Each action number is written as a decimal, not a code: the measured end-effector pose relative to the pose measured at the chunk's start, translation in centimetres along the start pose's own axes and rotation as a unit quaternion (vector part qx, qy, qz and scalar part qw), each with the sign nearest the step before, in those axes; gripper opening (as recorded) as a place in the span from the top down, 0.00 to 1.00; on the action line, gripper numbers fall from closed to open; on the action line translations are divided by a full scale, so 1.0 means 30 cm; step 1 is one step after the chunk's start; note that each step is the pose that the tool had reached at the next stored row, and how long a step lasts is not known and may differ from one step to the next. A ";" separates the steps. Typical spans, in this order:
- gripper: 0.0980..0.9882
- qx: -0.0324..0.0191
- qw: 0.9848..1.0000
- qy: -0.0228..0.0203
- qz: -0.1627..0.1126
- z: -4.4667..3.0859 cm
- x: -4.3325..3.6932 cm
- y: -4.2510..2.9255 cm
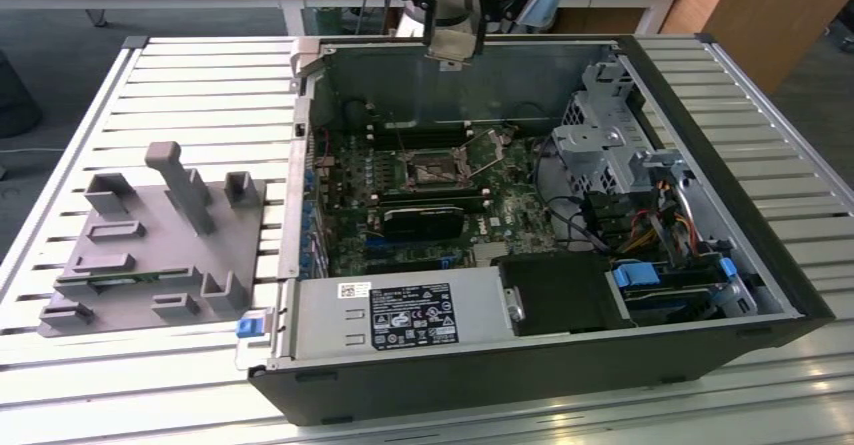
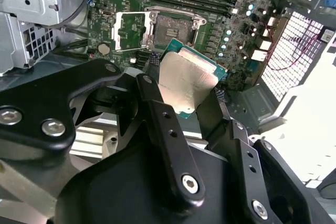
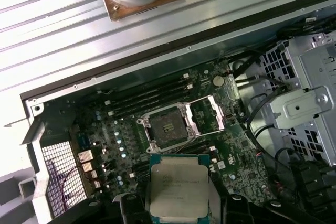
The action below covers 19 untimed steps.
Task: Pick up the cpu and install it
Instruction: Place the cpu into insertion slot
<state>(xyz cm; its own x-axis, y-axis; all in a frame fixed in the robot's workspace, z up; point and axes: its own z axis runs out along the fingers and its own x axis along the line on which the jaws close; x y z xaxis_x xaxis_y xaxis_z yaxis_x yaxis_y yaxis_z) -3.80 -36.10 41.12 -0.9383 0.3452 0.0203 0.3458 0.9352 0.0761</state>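
My gripper (image 1: pixel 450 53) hangs above the back wall of the open computer case (image 1: pixel 747 255), shut on the cpu (image 1: pixel 450 43). In both wrist views the cpu (image 2: pixel 185 77) (image 3: pixel 178 186) is a flat square chip with a silver-grey top and a green rim. It is pinched between two black fingers (image 2: pixel 157 108), with the gripper (image 2: pixel 184 95) (image 3: pixel 178 207) around its edges. The dark square socket (image 1: pixel 434 170) (image 2: pixel 173 27) (image 3: pixel 167 126) lies on the green motherboard beneath. Its metal load plate (image 2: pixel 128 31) (image 3: pixel 207 114) is flipped open to one side. The cpu is well above the socket and apart from it.
A black heatsink block (image 1: pixel 427 220) sits just in front of the socket. A metal drive cage (image 1: pixel 601 135) with cables fills the case on the exterior view's right, and a power supply (image 1: pixel 394 315) lies at the front. A grey fixture tray (image 1: pixel 147 245) rests on the slatted table (image 1: pixel 200 95).
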 end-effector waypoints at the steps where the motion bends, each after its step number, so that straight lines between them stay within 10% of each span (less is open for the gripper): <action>1: 0.51 0.000 1.000 0.000 0.003 0.000 0.000 0.000; 19: 0.51 -0.001 0.999 -0.003 0.038 0.003 0.000 0.000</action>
<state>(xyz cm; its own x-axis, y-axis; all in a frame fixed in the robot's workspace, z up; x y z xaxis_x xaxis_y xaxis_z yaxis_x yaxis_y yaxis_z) -3.80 -36.10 41.02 -0.9097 0.4148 0.0203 0.4151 0.9066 0.0761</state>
